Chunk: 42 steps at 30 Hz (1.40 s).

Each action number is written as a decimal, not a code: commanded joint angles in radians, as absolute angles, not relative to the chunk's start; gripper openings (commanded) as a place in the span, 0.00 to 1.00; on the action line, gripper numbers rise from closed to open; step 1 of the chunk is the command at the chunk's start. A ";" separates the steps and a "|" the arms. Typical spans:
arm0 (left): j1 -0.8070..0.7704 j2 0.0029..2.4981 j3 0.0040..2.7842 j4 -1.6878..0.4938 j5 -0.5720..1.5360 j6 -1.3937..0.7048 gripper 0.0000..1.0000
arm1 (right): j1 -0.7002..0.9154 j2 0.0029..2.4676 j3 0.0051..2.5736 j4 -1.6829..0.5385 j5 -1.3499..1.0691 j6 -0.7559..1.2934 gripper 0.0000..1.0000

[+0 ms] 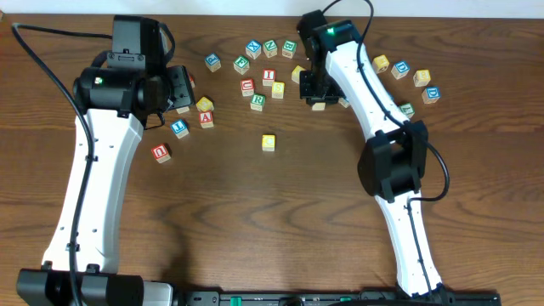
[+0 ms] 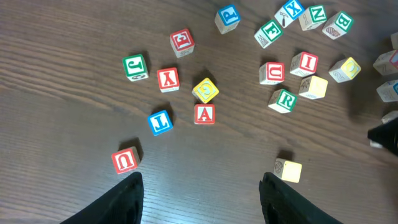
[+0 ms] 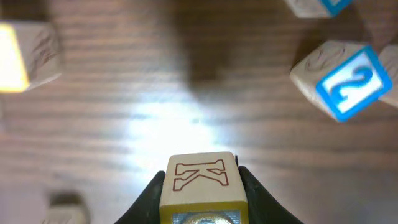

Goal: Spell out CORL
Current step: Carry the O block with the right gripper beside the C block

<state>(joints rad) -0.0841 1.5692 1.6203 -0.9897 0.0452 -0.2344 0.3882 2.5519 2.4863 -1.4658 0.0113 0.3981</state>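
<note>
Twenty-odd letter blocks (image 1: 270, 47) sit scattered on the far half of the worktop (image 1: 255, 221), with plain wood sides and coloured faces. Left pincer (image 2: 199, 196) is spread wide with nothing between its fingers, over bare wood. Just ahead of it are the red U block (image 2: 125, 160), blue L block (image 2: 160, 121) and red A block (image 2: 204, 114), with a yellow block (image 2: 206, 90) turned cornerwise just beyond the A, letter unclear. Another task letter I can read for sure is the green R block (image 2: 284, 99): white letter, green face, slightly rotated, in the middle cluster. It's just beside a plain yellow-faced block (image 2: 314, 87) and near the red I block (image 2: 305, 63). The neighbouring red block (image 2: 272, 73) reads as a U. The lone yellow block (image 1: 269, 142) sits well apart on the near side with open wood around it. Right pincer (image 3: 200, 186) is pinching the K block (image 3: 200, 174), a brown outlined K on bare wood, fingers pressed on both sides. The blue 2 block (image 3: 348, 81) is off to its right, not touching. Right arm (image 1: 365, 93) lies across the gap between the middle cluster and the right-hand group (image 1: 399, 69), whose letters are mostly too small to read.
</note>
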 commanded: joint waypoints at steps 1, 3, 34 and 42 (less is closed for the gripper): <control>-0.083 1.581 1.620 -0.994 0.033 -0.222 0.59 | 0.450 2.536 2.444 -1.493 -0.018 0.385 0.25; -0.083 1.581 1.620 -0.994 0.033 -0.222 0.59 | 0.472 2.536 2.417 -1.492 -0.018 0.387 0.25; -0.083 1.581 1.620 -0.994 0.033 -0.222 0.59 | 0.595 2.536 2.275 -1.424 -0.010 0.471 0.34; -0.083 1.581 1.620 -0.992 0.033 -0.222 0.59 | 0.596 2.536 2.276 -1.458 -0.019 0.471 0.34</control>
